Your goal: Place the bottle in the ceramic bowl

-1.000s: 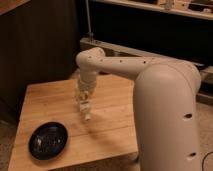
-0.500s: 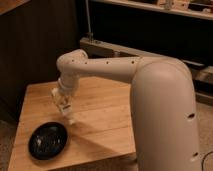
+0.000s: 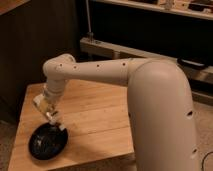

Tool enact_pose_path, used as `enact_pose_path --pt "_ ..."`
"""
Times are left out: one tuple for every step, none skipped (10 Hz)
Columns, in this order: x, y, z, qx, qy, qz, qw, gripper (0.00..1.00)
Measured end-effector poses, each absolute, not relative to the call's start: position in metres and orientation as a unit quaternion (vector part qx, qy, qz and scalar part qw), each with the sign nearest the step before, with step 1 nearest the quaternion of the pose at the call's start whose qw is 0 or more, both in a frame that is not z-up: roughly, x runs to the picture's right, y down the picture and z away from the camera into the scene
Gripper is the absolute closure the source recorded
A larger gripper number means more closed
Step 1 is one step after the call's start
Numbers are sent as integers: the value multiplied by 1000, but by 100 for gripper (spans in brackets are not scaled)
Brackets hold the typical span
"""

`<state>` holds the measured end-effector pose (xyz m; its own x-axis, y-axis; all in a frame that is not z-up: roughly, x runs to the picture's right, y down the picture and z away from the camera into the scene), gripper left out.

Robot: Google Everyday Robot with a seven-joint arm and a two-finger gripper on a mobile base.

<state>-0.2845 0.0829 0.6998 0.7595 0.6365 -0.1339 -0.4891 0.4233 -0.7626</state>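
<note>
Off to the left, the black bowl (image 3: 44, 146) sat near the front left corner of the tabletop (image 3: 102, 117), with nothing in it. Just above its far rim hung the gripper (image 3: 49, 113), tilted down toward the dish. It was closed on the bottle (image 3: 54, 119), a small pale thing poking out below it, clear of the wood and not yet inside the bowl.

From where I stood, the risk lay in where the bottle hung. It was over the rim, not over the middle. Let go there, it could have struck the edge and tipped outward onto the tabletop. The dish was shallow and glossy, so even a drop inside it could have sent the slim bottle skidding or rolling over the low wall. A drop from any height would have made a bounce more likely. If the gripper had gone down too far, it might have pushed on the rim and shoved the bowl toward the nearby table edge. To the right, the thick white arm (image 3: 105, 67) reached across the board, and its bulk hid much of that side.

Against half a second before, the gripper had swung further left, from beside the bowl to right over its rim. A full second before, it had been over the middle of the tabletop. The bowl had not shifted, and the bottle had stayed in the grip throughout.
</note>
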Motion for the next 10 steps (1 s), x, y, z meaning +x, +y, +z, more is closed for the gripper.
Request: enact_pose_path --pt "-295 94 692 -423 -104 304 847 100" --pt "-302 103 690 -426 -116 282 852 100" --pt "-305 109 690 -429 -128 264 854 100" --pt "-307 116 695 -433 -141 242 857 100" --pt "-307 120 698 -435 -147 228 858 100" --pt "-308 123 699 -436 -150 218 860 100" --pt "-309 130 702 -437 -150 205 863 100" --pt "-312 135 704 -439 -150 195 864 100" --pt "-315 140 705 -440 -148 185 866 100" --pt "-316 144 705 -441 -145 176 868 100"
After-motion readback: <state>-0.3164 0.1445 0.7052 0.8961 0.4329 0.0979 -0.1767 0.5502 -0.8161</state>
